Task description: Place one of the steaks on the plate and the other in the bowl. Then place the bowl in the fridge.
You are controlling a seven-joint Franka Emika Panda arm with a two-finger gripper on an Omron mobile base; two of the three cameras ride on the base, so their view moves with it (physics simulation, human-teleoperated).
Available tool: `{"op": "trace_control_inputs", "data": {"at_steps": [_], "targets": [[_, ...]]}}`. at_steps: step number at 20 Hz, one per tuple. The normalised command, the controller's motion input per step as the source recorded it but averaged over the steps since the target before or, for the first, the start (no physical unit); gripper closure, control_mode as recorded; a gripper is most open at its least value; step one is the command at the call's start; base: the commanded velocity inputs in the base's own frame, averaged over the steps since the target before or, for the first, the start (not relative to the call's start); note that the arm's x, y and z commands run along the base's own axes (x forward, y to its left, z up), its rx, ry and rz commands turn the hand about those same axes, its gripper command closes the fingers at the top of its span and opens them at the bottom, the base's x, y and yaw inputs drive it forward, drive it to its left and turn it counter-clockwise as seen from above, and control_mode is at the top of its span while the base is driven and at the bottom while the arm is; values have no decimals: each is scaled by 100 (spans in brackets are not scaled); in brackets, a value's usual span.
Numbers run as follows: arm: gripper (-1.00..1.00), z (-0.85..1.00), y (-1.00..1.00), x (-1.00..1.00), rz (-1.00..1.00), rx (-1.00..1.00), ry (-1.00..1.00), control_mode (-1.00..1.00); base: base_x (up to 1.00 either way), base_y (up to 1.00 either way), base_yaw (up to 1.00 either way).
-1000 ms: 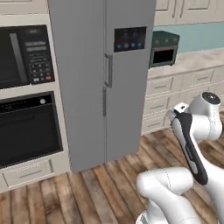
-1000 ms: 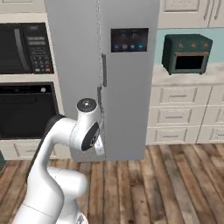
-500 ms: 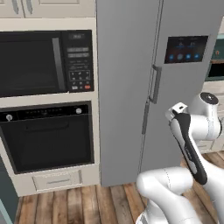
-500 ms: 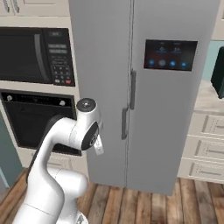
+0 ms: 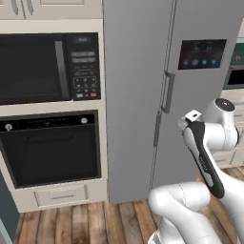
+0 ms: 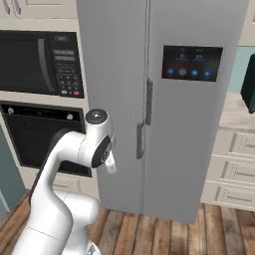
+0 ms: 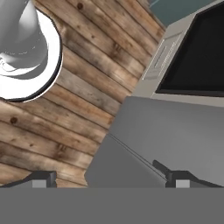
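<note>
The fridge (image 5: 138, 95) stands straight ahead, tall and grey, with both doors shut. Long vertical handles (image 6: 148, 102) run down its middle and a dark touchscreen (image 6: 191, 63) sits on the right door. My arm is folded up close in front of it. In the hand view my gripper (image 7: 111, 178) points down at the foot of the fridge (image 7: 166, 140) and the wooden floor. It is open, its fingertips (image 7: 43, 177) far apart with nothing between them. The steaks, the plate and the bowl are out of view.
Left of the fridge, a black microwave (image 5: 43, 66) sits above a black wall oven (image 5: 52, 147) in cream cabinetry. Cream drawers (image 6: 234, 164) and a dark green toaster oven (image 6: 248, 84) are to the right. Wooden floor (image 7: 65, 109) lies below.
The whole picture has shifted: the base has driven closer to the fridge, which now looms larger. The arm keeps its folded pose and the gripper stays open.
</note>
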Motion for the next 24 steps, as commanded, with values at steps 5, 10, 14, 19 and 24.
{"op": "trace_control_inputs", "data": {"at_steps": [5, 10, 14, 19, 24], "targets": [[-100, 0, 0, 0, 0, 0, 0, 100, -37, -21, 12], [-100, 0, 0, 0, 0, 0, 0, 100, -62, -28, 9], [-100, 0, 0, 0, 0, 0, 0, 100, -20, -25, 9], [-100, 0, 0, 0, 0, 0, 0, 100, 0, -63, 3], [-100, 0, 0, 0, 0, 0, 0, 100, 19, -54, 0]]}}
